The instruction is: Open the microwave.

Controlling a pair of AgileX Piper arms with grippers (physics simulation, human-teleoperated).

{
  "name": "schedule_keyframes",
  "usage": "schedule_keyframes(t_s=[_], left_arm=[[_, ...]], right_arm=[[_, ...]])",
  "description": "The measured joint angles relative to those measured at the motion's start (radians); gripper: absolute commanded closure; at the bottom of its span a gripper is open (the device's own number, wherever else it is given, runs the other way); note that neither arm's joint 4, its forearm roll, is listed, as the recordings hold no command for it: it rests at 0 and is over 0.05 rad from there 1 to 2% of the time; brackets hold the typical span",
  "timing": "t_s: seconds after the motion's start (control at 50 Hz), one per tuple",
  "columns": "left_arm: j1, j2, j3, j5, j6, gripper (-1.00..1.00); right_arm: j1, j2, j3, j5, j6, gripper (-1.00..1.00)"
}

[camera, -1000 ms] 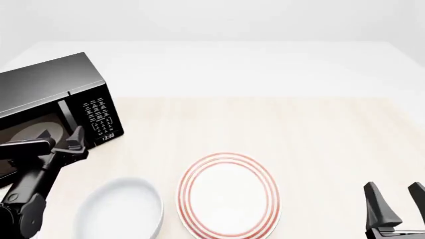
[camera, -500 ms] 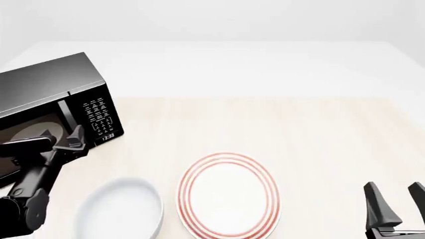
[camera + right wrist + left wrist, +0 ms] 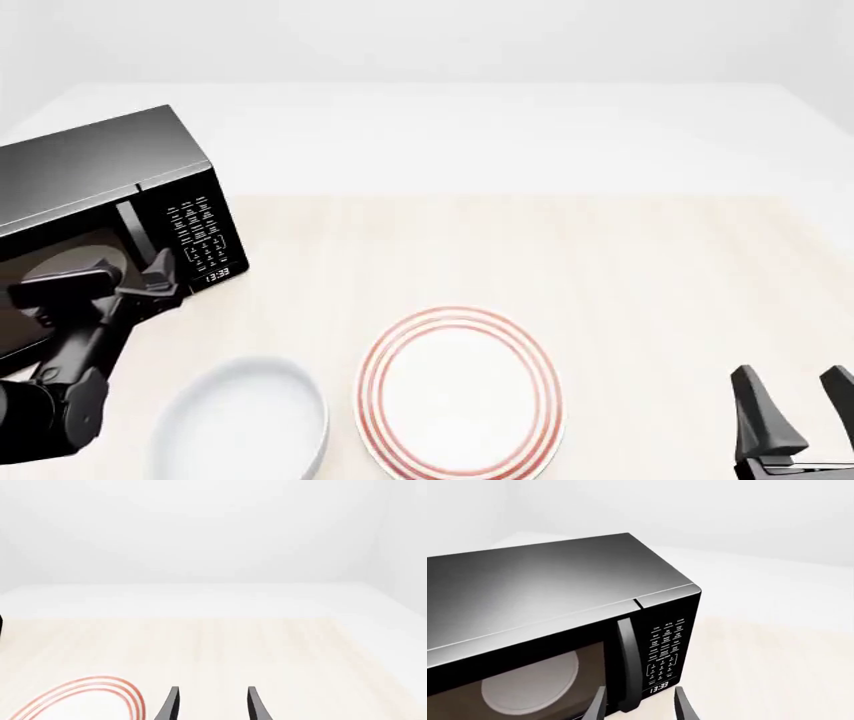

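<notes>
The black microwave (image 3: 100, 165) stands at the table's far left with its door shut. Its vertical bar handle (image 3: 128, 232) runs between the window and the white-marked button panel (image 3: 198, 238). My left gripper (image 3: 130, 272) is open just in front of the handle's lower end. In the left wrist view the handle (image 3: 625, 665) stands between the two fingers of the left gripper (image 3: 639, 707), which do not touch it, and the pale turntable (image 3: 527, 685) shows through the window. My right gripper (image 3: 798, 400) hangs open and holds nothing at the near right, far from the microwave.
A white plate with red rings (image 3: 458, 390) lies at the near middle, and its edge shows in the right wrist view (image 3: 87, 700). A white bowl (image 3: 247, 425) sits near the front, just right of the left arm. Pale wooden tabletop (image 3: 601, 260) stretches to the right.
The left gripper has crept forward and a little up toward the microwave's handle. The right arm, plate and bowl are where they were.
</notes>
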Motion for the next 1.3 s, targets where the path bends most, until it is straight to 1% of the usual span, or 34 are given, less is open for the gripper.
schedule_keyframes(t_s=[0.68,1.3], left_arm=[[-0.002,0.103,-0.088,0.024,-0.008,-1.00],[0.002,0.189,-0.134,0.029,-0.032,-1.00]], right_arm=[[0.000,0.000,0.000,0.000,0.000,-1.00],[0.000,0.000,0.000,0.000,0.000,-1.00]])
